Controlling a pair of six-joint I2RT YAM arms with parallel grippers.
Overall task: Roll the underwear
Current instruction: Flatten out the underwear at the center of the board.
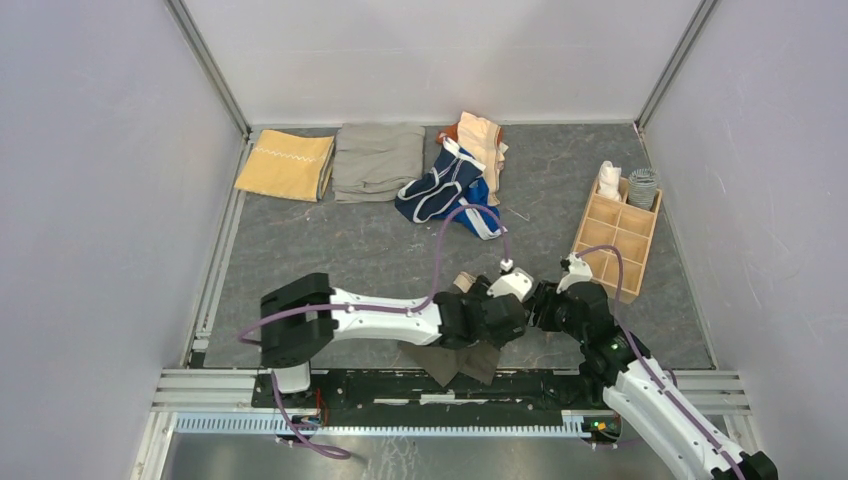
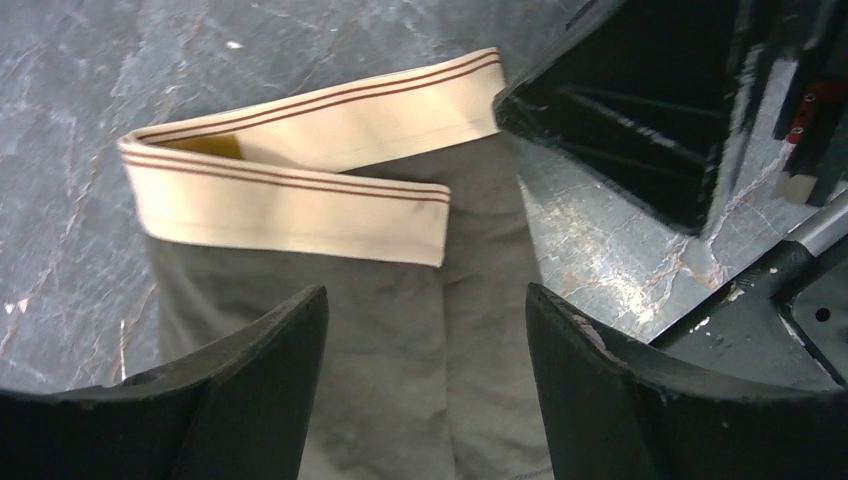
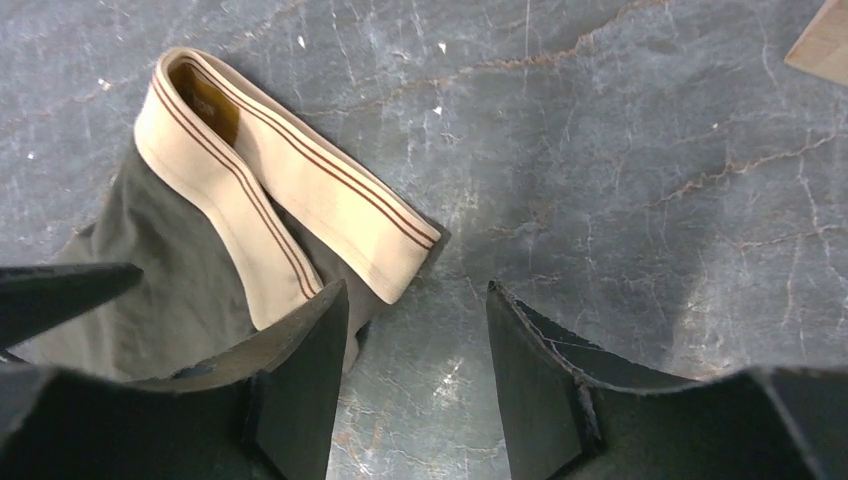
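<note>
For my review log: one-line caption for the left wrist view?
Open left gripper above grey-brown briefs, tan waistband doubled over, on a marbled grey table.

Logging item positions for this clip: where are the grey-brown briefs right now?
Top view: the grey-brown briefs lie by the table's near edge, about centre, beneath the left claw, beside the right claw.

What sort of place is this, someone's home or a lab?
Probably a lab test cell: two robot arms bolted to the table, bare panel walls on metal framing, underwear laid out with a wooden divider box.
</note>
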